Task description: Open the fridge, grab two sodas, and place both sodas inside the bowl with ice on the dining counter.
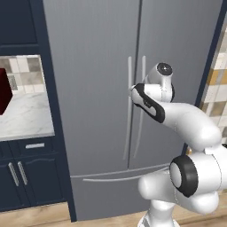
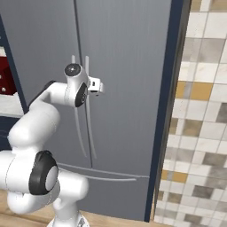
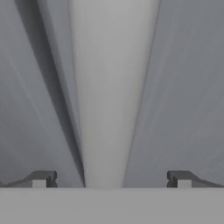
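The white arm's big elbow joint sits nearest the cameras, low in both base views, and from it the forearm reaches up and forward to the fridge [image 1: 97, 88]. At its end the gripper [image 3: 111, 179] stands wide open: in the hand view its two dark fingertips [image 3: 41, 178] sit far apart with a pale silver door handle [image 3: 109, 100] running up between them, very close to the camera, and nothing is clamped. In the right base view the hand [image 2: 95, 85] is level with the upper part of the two long curved handles, right at the seam between the doors; whether it touches a handle I cannot tell. Both grey fridge doors are shut, and a drawer handle [image 1: 117, 178] curves across the lower front. Left of the fridge, set further back, a marble worktop [image 1: 26, 115] lies over navy cabinets [image 1: 26, 177] and carries a dark red object [image 1: 4, 91]. To the right, a tiled wall [image 2: 204, 133] in beige, grey and yellow squares runs beside the fridge.
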